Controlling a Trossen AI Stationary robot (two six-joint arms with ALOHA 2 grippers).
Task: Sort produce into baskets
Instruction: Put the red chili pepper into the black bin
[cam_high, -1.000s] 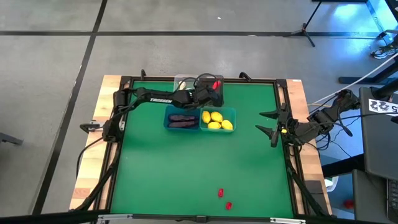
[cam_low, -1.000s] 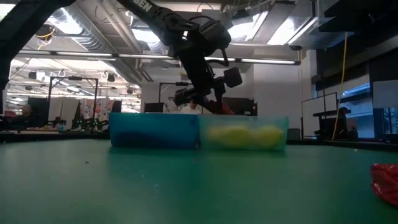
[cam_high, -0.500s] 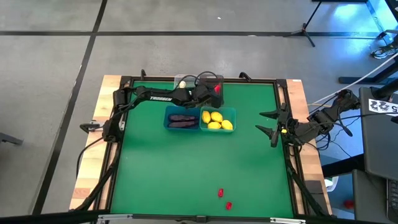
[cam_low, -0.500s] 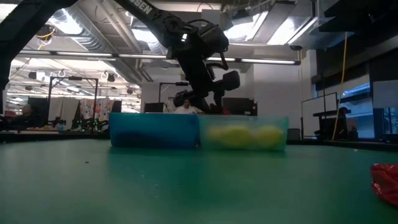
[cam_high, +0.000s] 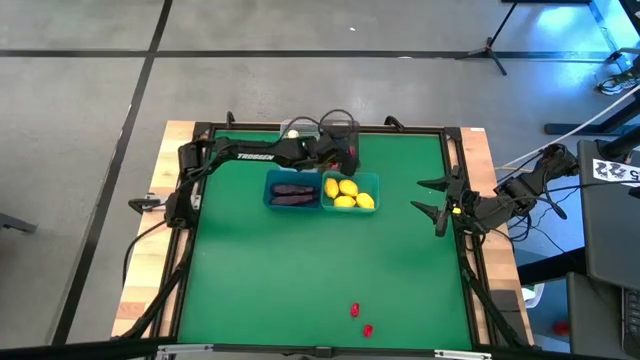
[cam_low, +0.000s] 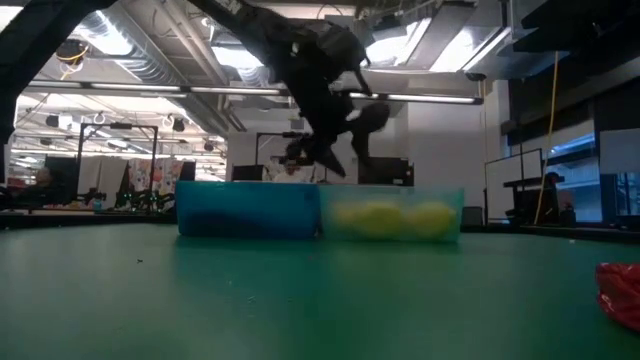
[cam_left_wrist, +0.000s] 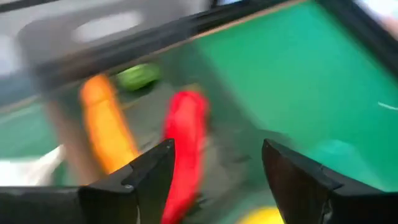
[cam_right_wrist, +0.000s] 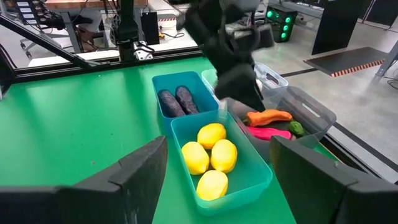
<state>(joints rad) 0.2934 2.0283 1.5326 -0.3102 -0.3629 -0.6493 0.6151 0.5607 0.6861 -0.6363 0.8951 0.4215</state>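
Left pincer (cam_left_wrist: 214, 168) hangs over the dark grey bin (cam_right_wrist: 311, 112) at the back of the bin cluster, fingers spread wide, nothing between them. A red chili pepper (cam_left_wrist: 185, 149) lies in that bin beside the orange carrot (cam_right_wrist: 268, 116) and a small green piece (cam_left_wrist: 138, 76). Judged: the drop into the grey bin is done, and the step in hand is clearing the arm away.

To do it well: lift straight up before swinging off, so the fingers do not catch the bin wall or drag the chili out. Next targets are probably the two red pieces (cam_high: 360, 320) lying near the front edge of the worktop (cam_high: 300, 270), well apart from the bins.

Right pincer (cam_right_wrist: 211, 171) waits at the right edge, fingers wide, empty.

Teal bins: eggplants (cam_right_wrist: 177, 101) in one, lemons (cam_right_wrist: 211, 155) in the other.

Hard to make out: the left wrist view is smeared. The arm covers the grey bin from above. Clear bin contents not discernible.
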